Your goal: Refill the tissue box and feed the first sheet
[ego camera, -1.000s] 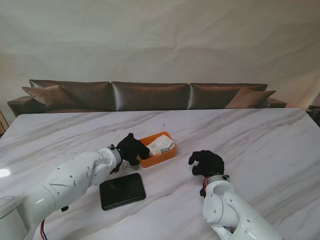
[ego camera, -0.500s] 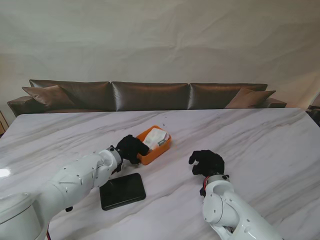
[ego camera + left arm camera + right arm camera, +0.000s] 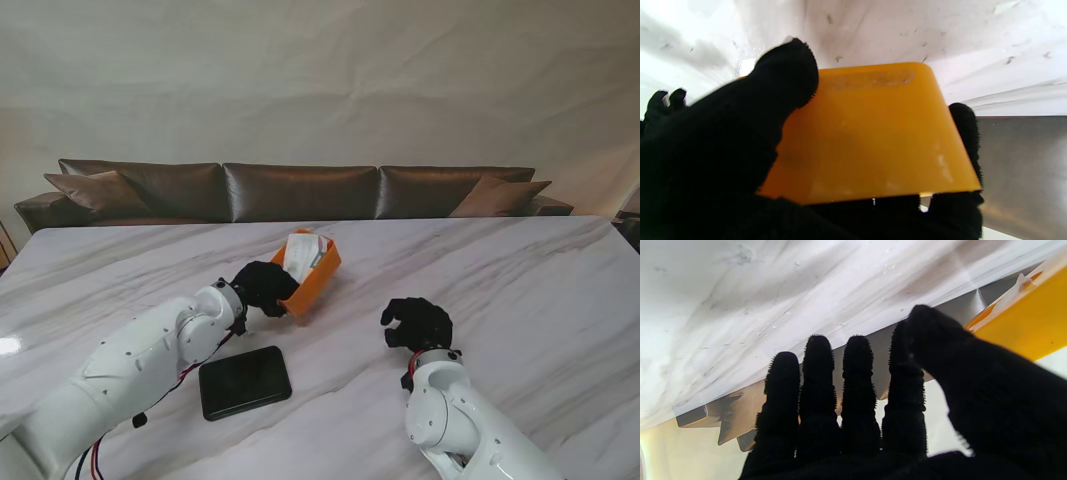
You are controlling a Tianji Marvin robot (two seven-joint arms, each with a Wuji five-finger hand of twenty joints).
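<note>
My left hand (image 3: 262,287) is shut on the orange tissue box base (image 3: 314,278) and holds it lifted off the marble table (image 3: 500,270), tilted steeply with its open side turned up and to the left. A white tissue pack (image 3: 301,252) sticks out of its upper end. In the left wrist view the orange tissue box base (image 3: 870,133) shows its flat underside, with my black-gloved fingers (image 3: 786,76) wrapped around its edges. The black lid (image 3: 245,381) lies flat on the table nearer to me. My right hand (image 3: 416,323) hovers to the right, fingers apart and curled, holding nothing; its fingers (image 3: 853,380) appear empty in the right wrist view.
A dark leather sofa (image 3: 300,190) runs along the far edge of the table. The orange tissue box base (image 3: 1023,326) shows at the side of the right wrist view.
My left hand has lifted the orange base off the table and tipped it from flat to steeply tilted, moving it slightly farther from me. The right hand has barely moved.
</note>
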